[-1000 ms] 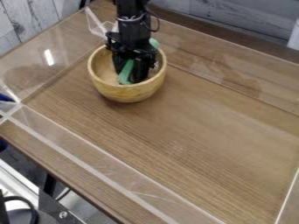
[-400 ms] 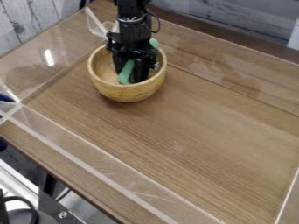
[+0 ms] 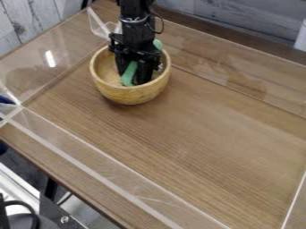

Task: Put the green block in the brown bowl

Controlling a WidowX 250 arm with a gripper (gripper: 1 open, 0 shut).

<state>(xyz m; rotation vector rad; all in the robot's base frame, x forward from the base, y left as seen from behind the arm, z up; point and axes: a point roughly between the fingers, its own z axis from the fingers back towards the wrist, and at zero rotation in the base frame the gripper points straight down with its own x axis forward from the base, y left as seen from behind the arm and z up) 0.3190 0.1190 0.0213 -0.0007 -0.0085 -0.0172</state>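
Note:
The brown bowl [image 3: 106, 87] stands on the wooden table at the upper left. My black gripper [image 3: 132, 70] reaches straight down into it from above. The green block [image 3: 124, 73] leans at a slant inside the bowl, its upper end sticking out behind the gripper and its lower end near the bowl's floor. The jaws look shut on the green block.
Low clear plastic walls [image 3: 72, 152] border the wooden table [image 3: 203, 134] on all sides. A white wall lies beyond the far left corner, and dark frame parts and cables show below the front edge.

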